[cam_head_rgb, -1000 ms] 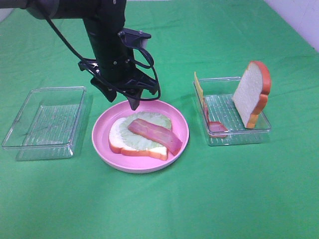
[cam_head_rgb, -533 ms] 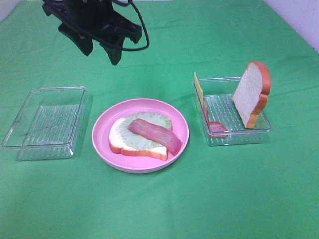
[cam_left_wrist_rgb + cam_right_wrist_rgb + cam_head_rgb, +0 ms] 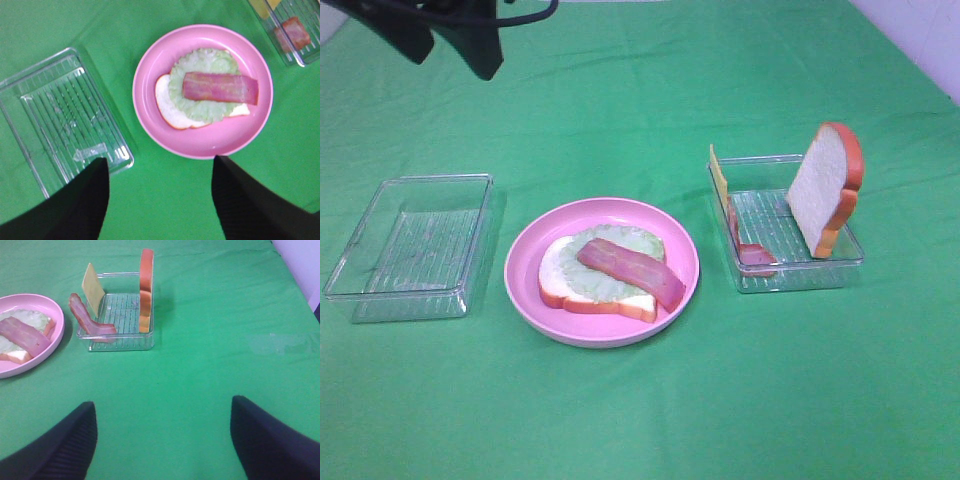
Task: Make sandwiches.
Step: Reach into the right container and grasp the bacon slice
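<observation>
On the pink plate [image 3: 525,250] lies a bread slice [image 3: 556,276] with a lettuce leaf [image 3: 625,243] and one bacon strip [image 3: 632,272] on top; this stack also shows in the left wrist view [image 3: 220,88]. The clear tray [image 3: 790,275] at the right holds an upright bread slice [image 3: 825,185], a cheese square [image 3: 718,175] and a bacon strip [image 3: 753,254]. My left gripper [image 3: 450,50] is open and empty, high at the back left, far from the plate. My right gripper [image 3: 162,440] is open and empty over bare cloth, short of that tray [image 3: 120,342].
An empty clear tray [image 3: 410,245] stands left of the plate. Green cloth covers the whole table. A pale wall edge shows at the back right corner [image 3: 920,40].
My left gripper has risen from just above the plate and moved away to the back left, still open. The bread, lettuce and bacon on the plate have not moved.
</observation>
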Robot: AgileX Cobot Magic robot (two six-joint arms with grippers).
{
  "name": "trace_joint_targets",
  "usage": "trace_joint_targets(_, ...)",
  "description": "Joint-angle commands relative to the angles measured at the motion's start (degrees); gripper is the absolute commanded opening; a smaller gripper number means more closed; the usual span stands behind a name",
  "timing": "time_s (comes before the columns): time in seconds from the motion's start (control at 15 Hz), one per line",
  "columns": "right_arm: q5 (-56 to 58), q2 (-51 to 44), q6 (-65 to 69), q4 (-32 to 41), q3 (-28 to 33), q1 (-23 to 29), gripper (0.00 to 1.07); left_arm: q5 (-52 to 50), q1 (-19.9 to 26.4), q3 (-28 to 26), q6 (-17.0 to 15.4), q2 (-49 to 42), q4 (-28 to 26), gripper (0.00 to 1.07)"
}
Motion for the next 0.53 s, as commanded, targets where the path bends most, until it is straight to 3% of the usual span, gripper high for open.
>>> trace_joint_targets(0.07,-0.5,-0.8,-0.1,-0.1,0.2,-0.3,0.71,4.2,-0.1,13.3,-0.3,-12.0,-0.4,0.59)
trace_joint_targets(0.53,-0.5,-0.8,-0.1,-0.1,0.2,-0.3,0.71,0.0,-0.1,37.5,-0.3,-37.8,-0.5,0.59)
